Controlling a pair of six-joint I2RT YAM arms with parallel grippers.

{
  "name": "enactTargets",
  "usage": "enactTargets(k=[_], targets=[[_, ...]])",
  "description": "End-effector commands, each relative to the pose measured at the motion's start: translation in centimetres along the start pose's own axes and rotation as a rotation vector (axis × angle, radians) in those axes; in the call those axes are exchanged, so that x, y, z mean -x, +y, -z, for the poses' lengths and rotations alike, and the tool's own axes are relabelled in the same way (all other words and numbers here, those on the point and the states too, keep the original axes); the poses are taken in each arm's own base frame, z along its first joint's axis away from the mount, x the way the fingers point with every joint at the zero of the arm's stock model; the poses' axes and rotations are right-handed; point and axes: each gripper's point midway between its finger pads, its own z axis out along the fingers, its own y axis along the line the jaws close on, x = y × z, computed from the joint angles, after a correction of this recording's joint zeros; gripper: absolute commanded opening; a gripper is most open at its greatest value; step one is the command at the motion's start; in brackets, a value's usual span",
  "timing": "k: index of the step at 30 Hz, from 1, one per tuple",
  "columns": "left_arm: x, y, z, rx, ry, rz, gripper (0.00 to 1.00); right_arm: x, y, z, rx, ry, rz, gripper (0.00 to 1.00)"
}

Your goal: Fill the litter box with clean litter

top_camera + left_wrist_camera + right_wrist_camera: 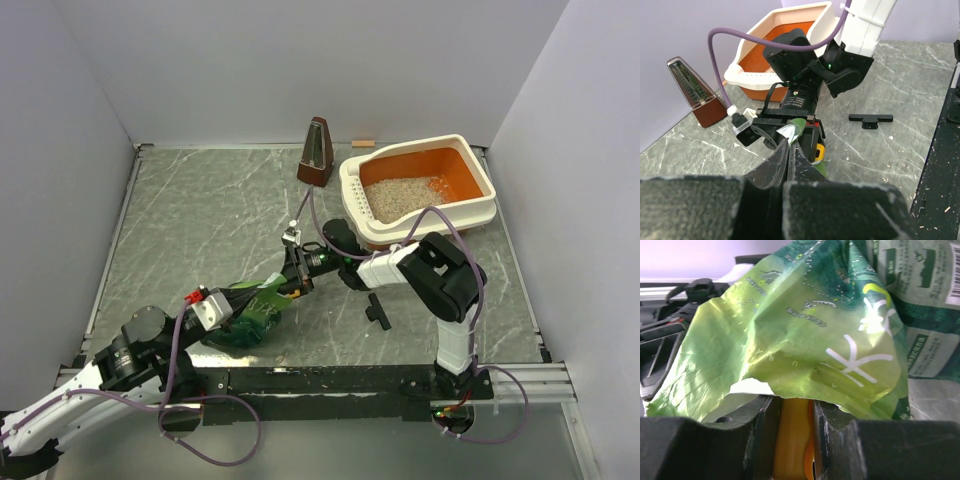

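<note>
The litter box (470, 205), cream outside and orange inside, stands at the back right with a layer of clean litter (398, 196) in its near half. A crinkly green bag (248, 318) lies at the front left. My left gripper (268, 298) is shut on the bag's torn top edge (793, 131), its jaws pressed together (789, 144). My right gripper (292, 280) meets it at the bag's mouth. It is shut on the orange handles of scissors, whose blades are hidden under the green bag (815, 330).
A brown metronome (317, 152) stands just left of the litter box (751, 76). A small black part (378, 312) lies on the table right of the bag. A small wooden block (363, 143) rests by the back wall. Stray granules dot the table's front.
</note>
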Motion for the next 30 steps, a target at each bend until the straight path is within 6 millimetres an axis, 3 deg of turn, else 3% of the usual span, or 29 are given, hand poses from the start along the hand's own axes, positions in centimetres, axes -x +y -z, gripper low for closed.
enactTargets(k=[1,13,30], targets=[[3.1,0.0,0.0,-0.013,-0.112,0.019,0.01,-1.1,4.8,0.0,0.139,0.035,0.168,0.00],[3.2,0.0,0.1,-0.011,-0.120,0.021,0.01,-1.9,7.6,1.9,0.181,-0.015,0.243,0.00],[3.1,-0.4,0.0,-0.035,-0.116,0.018,0.01,-2.8,8.0,7.0,0.196,-0.134,0.274,0.00]])
